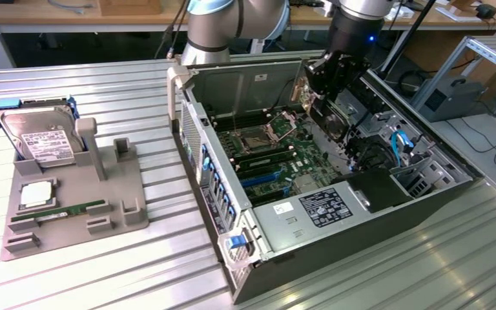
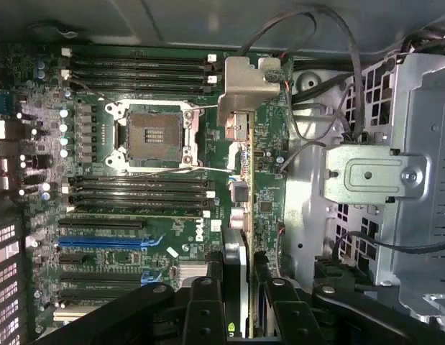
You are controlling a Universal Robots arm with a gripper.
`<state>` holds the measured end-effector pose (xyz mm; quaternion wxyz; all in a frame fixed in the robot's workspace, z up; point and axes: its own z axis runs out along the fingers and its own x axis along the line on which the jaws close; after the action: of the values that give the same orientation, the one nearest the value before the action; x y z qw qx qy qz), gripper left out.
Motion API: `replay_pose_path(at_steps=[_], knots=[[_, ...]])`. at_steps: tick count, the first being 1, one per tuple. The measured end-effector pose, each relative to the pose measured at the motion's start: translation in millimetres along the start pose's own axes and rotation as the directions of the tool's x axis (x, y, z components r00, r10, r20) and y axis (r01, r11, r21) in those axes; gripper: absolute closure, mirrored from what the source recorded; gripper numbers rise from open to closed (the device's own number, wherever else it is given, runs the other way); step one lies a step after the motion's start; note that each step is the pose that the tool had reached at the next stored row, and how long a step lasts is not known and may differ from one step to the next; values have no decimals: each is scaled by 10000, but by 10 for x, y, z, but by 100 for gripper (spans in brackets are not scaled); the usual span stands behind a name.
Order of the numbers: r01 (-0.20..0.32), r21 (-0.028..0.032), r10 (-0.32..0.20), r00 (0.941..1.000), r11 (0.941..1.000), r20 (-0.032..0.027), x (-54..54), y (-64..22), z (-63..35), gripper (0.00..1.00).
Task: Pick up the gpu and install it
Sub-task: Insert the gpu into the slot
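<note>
Gripper point(image 2: 242, 289): closest to the wrist camera; its black fingers point(image 2: 205, 293) pinch the gpu from both sides.
Gpu point(image 2: 240, 190): held on edge inside the computer case point(image 1: 230, 84), silver bracket away from the jaws; in the exterior view its dark face point(image 1: 328, 120) hangs under the gripper point(image 1: 321, 84). Whether it touches a slot cannot be told.
Motherboard point(image 2: 172, 223): green, on the floor of the case, beneath the card.
CPU socket point(image 2: 152, 135): bare, inside the case, beside the held card.
Blue slot point(image 2: 100, 242): on the board inside the case.
Grey holder point(image 1: 75, 200): outside the case, on the exterior view's left, on the metal table point(image 1: 386, 271).
Hard drive point(image 1: 46, 139): propped in that holder, well apart from the case.
</note>
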<state>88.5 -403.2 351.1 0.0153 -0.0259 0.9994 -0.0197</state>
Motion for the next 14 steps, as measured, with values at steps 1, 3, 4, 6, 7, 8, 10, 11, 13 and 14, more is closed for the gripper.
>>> replay_pose_path(at_steps=[1,3,4,6,7,8,10,11,13,14], knots=[[241,-6,-241,9997,9997,10,0,0,0,73],[706,-20,-706,9975,9975,29,0,0,0,73],[862,-23,-862,9963,9963,36,0,0,0,73],[1120,-30,-1119,9937,9937,47,0,0,0,73],[1226,-33,-1225,9925,9925,51,0,0,0,73],[1325,-35,-1325,9912,9912,56,0,0,0,73],[1568,-41,-1567,9876,9876,67,0,0,0,73],[1638,-42,-1637,9865,9865,70,0,0,0,73],[1886,-48,-1885,9820,9820,81,0,0,0,73],[1944,-49,-1943,9809,9809,84,0,0,0,73]])
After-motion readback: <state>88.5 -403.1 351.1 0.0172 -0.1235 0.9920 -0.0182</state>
